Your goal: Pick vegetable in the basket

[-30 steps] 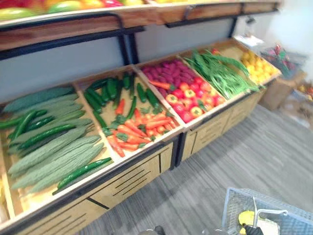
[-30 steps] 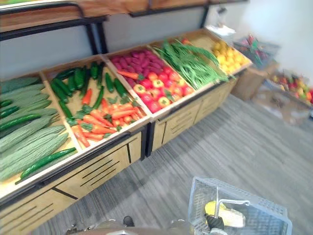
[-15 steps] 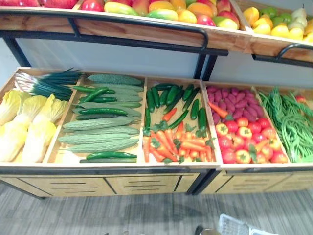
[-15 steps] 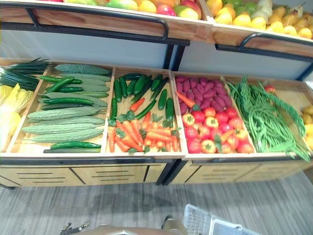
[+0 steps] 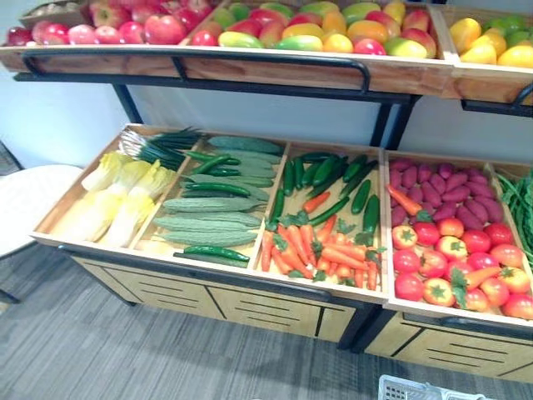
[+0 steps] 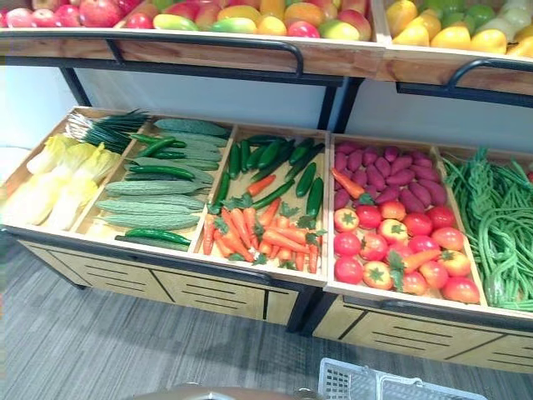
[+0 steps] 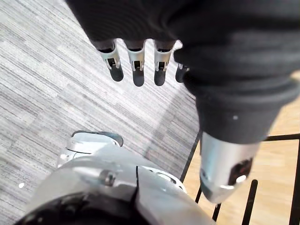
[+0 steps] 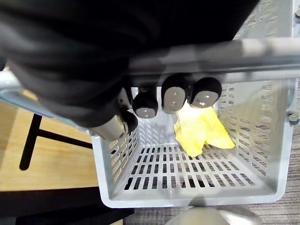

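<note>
Grey slotted plastic basket (image 6: 391,387), being cut off at the eye views' lower edge, is being gripped at its bar handle (image 8: 243,51) by the curled fingers of the right hand (image 8: 174,96). A crumpled yellow leafy vegetable (image 8: 201,131) is being carried inside, just beyond those fingertips. The left hand (image 7: 136,63) is being held with fingers straight and spread over striped grey flooring (image 7: 47,70), while carrots (image 6: 250,233) are being displayed in wooden crates well apart.

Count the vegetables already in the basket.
1: a yellow leafy vegetable lying on the basket floor. The right robot hand, curled round the handle, covers part of the basket, so another could be hidden.
</note>
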{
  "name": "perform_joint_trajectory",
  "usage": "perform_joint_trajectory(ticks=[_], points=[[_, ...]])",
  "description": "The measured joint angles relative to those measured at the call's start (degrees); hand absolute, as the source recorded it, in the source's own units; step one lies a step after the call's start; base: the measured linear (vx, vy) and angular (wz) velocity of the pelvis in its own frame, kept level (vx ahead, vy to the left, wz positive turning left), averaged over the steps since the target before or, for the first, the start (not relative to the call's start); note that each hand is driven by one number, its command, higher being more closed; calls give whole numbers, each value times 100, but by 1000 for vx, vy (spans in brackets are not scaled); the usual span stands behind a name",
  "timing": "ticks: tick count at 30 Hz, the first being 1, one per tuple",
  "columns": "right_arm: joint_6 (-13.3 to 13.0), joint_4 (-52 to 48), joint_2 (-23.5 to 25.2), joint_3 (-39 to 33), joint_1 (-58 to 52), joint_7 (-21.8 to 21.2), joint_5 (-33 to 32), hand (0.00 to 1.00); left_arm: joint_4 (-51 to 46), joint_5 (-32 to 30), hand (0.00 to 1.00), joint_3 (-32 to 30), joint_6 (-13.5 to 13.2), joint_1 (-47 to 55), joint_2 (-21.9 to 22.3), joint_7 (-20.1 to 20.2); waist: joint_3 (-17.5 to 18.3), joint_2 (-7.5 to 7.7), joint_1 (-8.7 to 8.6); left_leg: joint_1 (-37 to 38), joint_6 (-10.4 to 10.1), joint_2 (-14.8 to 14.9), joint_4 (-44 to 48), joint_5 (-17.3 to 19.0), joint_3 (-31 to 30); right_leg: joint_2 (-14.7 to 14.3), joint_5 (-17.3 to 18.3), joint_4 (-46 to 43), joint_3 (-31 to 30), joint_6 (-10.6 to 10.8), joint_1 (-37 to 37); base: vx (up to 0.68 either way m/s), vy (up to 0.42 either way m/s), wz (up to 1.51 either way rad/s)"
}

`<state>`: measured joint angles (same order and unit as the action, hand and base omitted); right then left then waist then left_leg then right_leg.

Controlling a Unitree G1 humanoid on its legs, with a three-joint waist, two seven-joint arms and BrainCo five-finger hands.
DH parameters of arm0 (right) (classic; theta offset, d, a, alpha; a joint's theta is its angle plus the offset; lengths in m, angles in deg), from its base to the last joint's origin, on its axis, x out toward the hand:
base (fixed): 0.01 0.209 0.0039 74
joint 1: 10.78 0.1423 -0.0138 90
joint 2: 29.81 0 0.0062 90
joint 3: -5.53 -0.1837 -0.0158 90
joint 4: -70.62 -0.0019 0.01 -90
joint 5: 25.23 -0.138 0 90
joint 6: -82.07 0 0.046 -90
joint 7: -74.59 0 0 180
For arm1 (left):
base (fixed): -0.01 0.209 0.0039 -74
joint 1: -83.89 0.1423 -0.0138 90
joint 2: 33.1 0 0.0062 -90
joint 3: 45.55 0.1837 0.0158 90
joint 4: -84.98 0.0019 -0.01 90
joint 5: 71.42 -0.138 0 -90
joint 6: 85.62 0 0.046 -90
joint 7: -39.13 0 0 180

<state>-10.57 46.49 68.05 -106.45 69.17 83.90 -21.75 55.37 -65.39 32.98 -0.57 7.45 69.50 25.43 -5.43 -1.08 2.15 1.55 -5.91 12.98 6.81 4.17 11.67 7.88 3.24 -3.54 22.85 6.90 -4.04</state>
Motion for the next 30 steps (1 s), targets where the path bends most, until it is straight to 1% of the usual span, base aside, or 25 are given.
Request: perform_joint_trajectory(ticks=[1,2,3,7,8,9,10,12,13,14,15,16,17,18,19,20,21,22,24,25,27,28,30], points=[[-10,-1,0,-2,0,-1,0,100,0,-2,0,38,-1,0,-13,-4,-3,-6,-8,17,25,-64,-87,-32,1,26,-29,89,-24,26,-23,-7,107,19],[-14,0,2,-3,0,2,-1,100,3,-1,0,52,-3,3,-20,-18,-3,6,-14,73,-32,-175,-278,-92,19,71,-146,220,-163,22,-31,16,140,9],[-32,-5,4,-3,11,8,-1,100,5,-1,0,58,-5,-3,-28,-76,4,16,-37,104,-21,-273,-423,-148,37,133,-251,322,-255,46,-28,22,140,2],[-63,-23,5,-1,4,15,6,100,13,-99,0,107,-21,-5,-53,-347,-1,28,-41,294,-30,-429,-682,-171,206,173,-414,547,-571,84,-37,72,73,-24],[-64,-23,8,-7,-9,14,6,100,13,-290,0,110,-40,-59,-80,-504,-1,29,-60,313,-50,-448,-692,-157,227,167,-427,544,-627,74,-32,138,45,-22],[-67,-21,8,-18,-30,12,7,100,13,-531,0,107,-126,-126,-120,-755,-2,30,-65,386,-103,-446,-730,-182,278,147,-462,551,-686,85,-23,133,27,-19],[-68,-20,7,-24,-36,11,7,100,9,-680,0,94,-174,-165,-143,-908,-2,30,-71,411,-94,-442,-759,-198,315,134,-470,551,-717,95,-18,149,10,-25],[-111,-21,1,-27,-68,4,31,100,-155,-1237,0,-12,-255,-293,-256,-1493,-5,26,-130,496,-106,-423,-771,-189,369,101,-471,549,-783,94,-20,137,4,-18],[-168,-27,-10,-15,-66,-4,55,100,-485,-1579,0,-29,-283,-328,-363,-1832,-5,19,-196,498,-123,-423,-774,-176,379,96,-470,552,-805,93,-13,101,9,-8],[-194,-36,-19,-6,-64,-9,56,100,-669,-1752,0,-29,-319,-355,-432,-1974,-7,12,-208,500,-134,-423,-774,-167,396,94,-471,552,-835,93,-11,90,17,-18],[-271,-48,-41,7,-54,-35,57,100,-1025,-2063,0,-36,-382,-462,-587,-2222,-32,-7,-206,538,-151,-424,-773,-146,450,90,-471,552,-912,92,-6,62,21,-27],[-319,-50,-68,33,-37,-60,57,100,-1419,-2298,0,-52,-398,-568,-743,-2431,-54,13,-212,567,-145,-427,-772,-119,506,88,-471,552,-967,92,1,46,21,-25],[-333,-57,-89,75,-34,-76,55,100,-1612,-2461,0,-54,-412,-628,-820,-2544,-58,19,-214,567,-136,-431,-770,-107,514,89,-471,552,-978,92,6,20,21,-17],[-354,-83,-129,193,-35,-88,53,100,-2039,-2773,0,-48,-459,-745,-964,-2699,-67,38,-225,564,-127,-442,-765,-90,534,97,-471,551,-1002,92,34,1,19,-13],[-394,-114,-157,271,-33,-90,53,100,-2456,-3029,0,-3,-503,-837,-1103,-2779,-70,51,-235,548,-122,-452,-765,-81,570,104,-472,545,-1032,93,91,-2,19,-14],[-400,-162,-163,288,-40,-94,53,100,-2644,-3151,0,3,-539,-889,-1161,-2809,-75,53,-248,542,-116,-459,-765,-75,585,110,-472,545,-1043,93,98,-3,18,-14],[-401,-221,-186,338,-39,-94,52,100,-2927,-3337,0,30,-685,-961,-1278,-2867,-75,46,-301,536,-113,-471,-766,-65,611,121,-472,544,-1067,93,144,1,13,-10],[-401,-229,-207,369,-31,-99,51,100,-3051,-3423,0,55,-767,-986,-1348,-2876,-70,37,-332,529,-111,-474,-766,-59,632,122,-472,544,-1084,93,163,3,15,-12],[-424,-268,-255,431,-38,-100,43,100,-3372,-3905,0,274,-1163,-1149,-1725,-3017,-82,2,-375,506,-116,-475,-765,-46,682,117,-473,547,-1140,95,222,12,9,-12],[-426,-269,-265,430,-37,-101,39,100,-3453,-4018,0,351,-1251,-1200,-1824,-3042,-81,-3,-383,500,-118,-473,-765,-42,705,111,-474,546,-1167,97,245,20,2,-19],[-426,-284,-326,434,-21,-119,37,100,-3749,-4345,0,790,-1633,-1441,-2254,-3117,-82,-37,-375,498,-121,-456,-762,-19,832,81,-498,558,-1287,87,319,19,-1,-25],[-426,-303,-340,435,-24,-121,38,100,-3800,-4388,0,948,-1708,-1521,-2371,-3116,-76,-50,-384,501,-124,-453,-760,-15,844,75,-498,558,-1313,86,330,24,-4,-24],[-425,-383,-414,449,-21,-206,53,100,-3992,-4482,0,1554,-1983,-1865,-2753,-3026,-67,-105,-430,554,-138,-430,-757,18,934,40,-515,558,-1425,64,347,31,-6,-28]])
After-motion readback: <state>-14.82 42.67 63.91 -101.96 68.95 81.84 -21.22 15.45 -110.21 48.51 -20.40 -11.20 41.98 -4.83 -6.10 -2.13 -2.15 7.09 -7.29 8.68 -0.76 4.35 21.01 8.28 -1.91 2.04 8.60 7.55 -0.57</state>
